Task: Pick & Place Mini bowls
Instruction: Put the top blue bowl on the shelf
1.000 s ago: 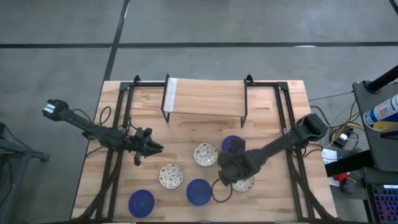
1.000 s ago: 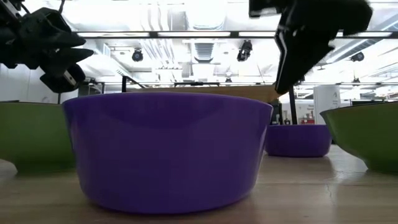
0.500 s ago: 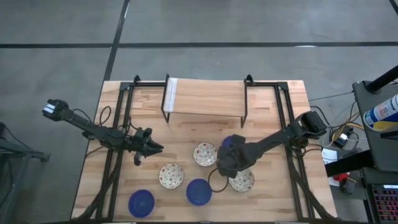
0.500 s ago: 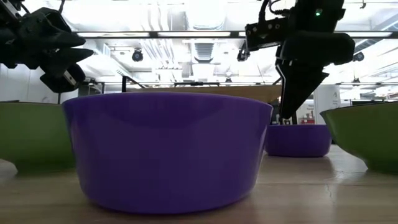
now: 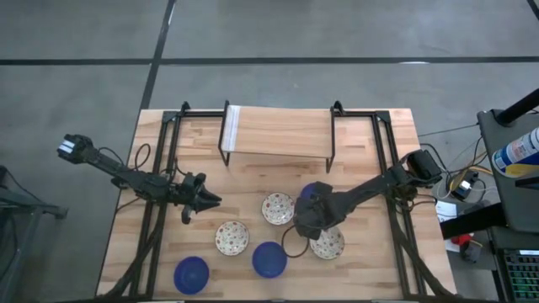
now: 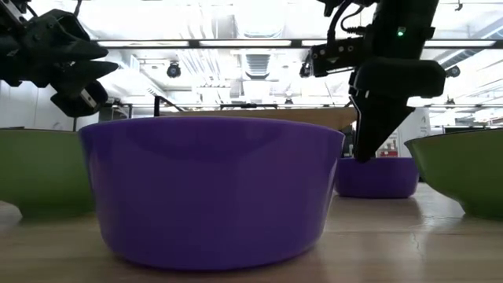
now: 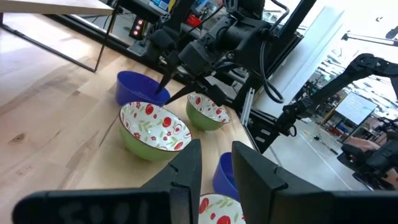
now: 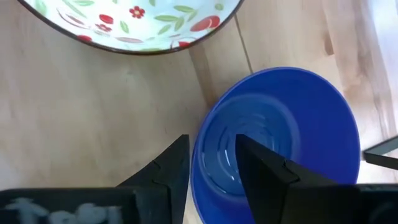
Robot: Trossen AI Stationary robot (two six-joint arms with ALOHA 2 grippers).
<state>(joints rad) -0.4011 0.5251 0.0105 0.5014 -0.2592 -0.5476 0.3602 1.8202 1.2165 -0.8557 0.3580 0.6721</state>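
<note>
Six mini bowls stand on their bases on the wooden table. Three are blue: (image 5: 313, 194), (image 5: 269, 259), (image 5: 191, 274). Three are cream inside with red and green flowers and green outside: (image 5: 278, 208), (image 5: 232, 237), (image 5: 327, 244). My right gripper (image 5: 305, 220) is open and points down at the far blue bowl (image 8: 280, 137). One finger stands outside the bowl's rim (image 8: 200, 158) and one inside; no touch shows. In the low view the right gripper (image 6: 363, 149) hangs just over that bowl (image 6: 377, 177). My left gripper (image 5: 206, 200) hovers open with a narrow gap, left of the bowls.
A black metal rack with a wooden shelf (image 5: 276, 130) stands at the table's far side. Black frame rails (image 5: 160, 210) run along both table sides. A flowered bowl (image 8: 130, 22) sits close beside the blue one. Bare wood lies between the rack and the bowls.
My right gripper has moved toward the table's far edge, away from the near flowered bowl, and come down over the far blue bowl's rim. The bowls have stayed where they were.
</note>
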